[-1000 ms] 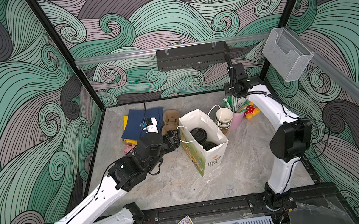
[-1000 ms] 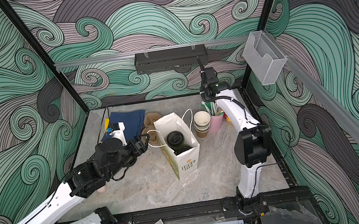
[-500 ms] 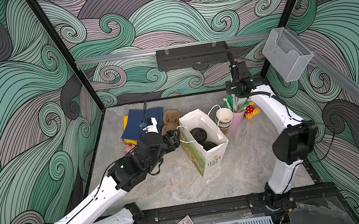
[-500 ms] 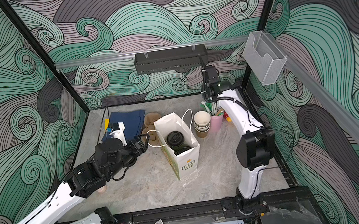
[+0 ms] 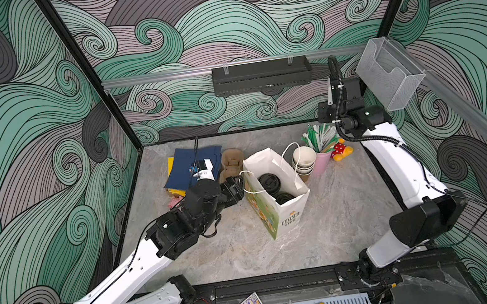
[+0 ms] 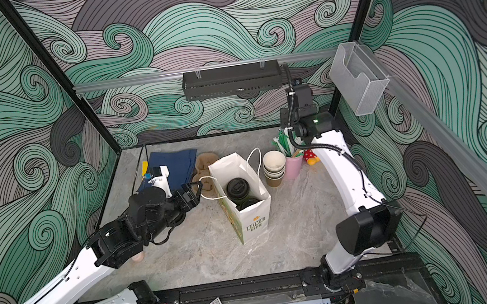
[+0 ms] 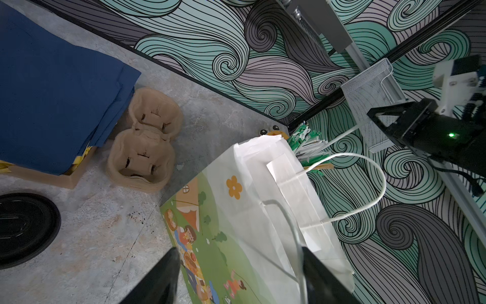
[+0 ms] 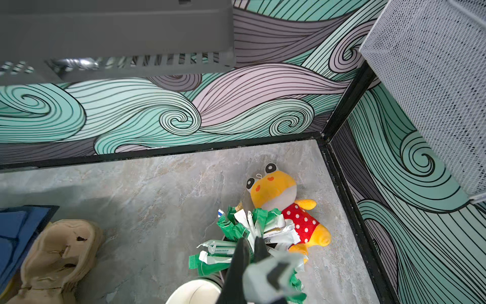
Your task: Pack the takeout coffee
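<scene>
While the grey marbled tabletop (image 5: 329,228) carries the whole layout, I record the white paper carrier bag with a green picnic print (image 5: 291,217) standing upright and open near its middle. My left gripper (image 5: 237,184) is at the bag's rim with its jaws wide. As far as the left wrist view shows, they straddle the near wall and the white cord handle without pinching either. Just beside the bag stands a nested stack of small paper cups, cream-white inside (image 5: 304,157), unlidded and unpacked. Inside the bag sit two cups capped with round black plastic sip lids (image 5: 269,182), upright, one partly hidden. I judge the cups light, thin-walled and easily crushed, and the lids slick. The hold belongs across the wall just under the rolled rim, squeezed modestly. My right gripper (image 8: 248,244) is closed above the green-and-white wrapped straws (image 8: 236,229) in the pink cup (image 5: 324,162). Whether it pinches one I cannot tell.
</scene>
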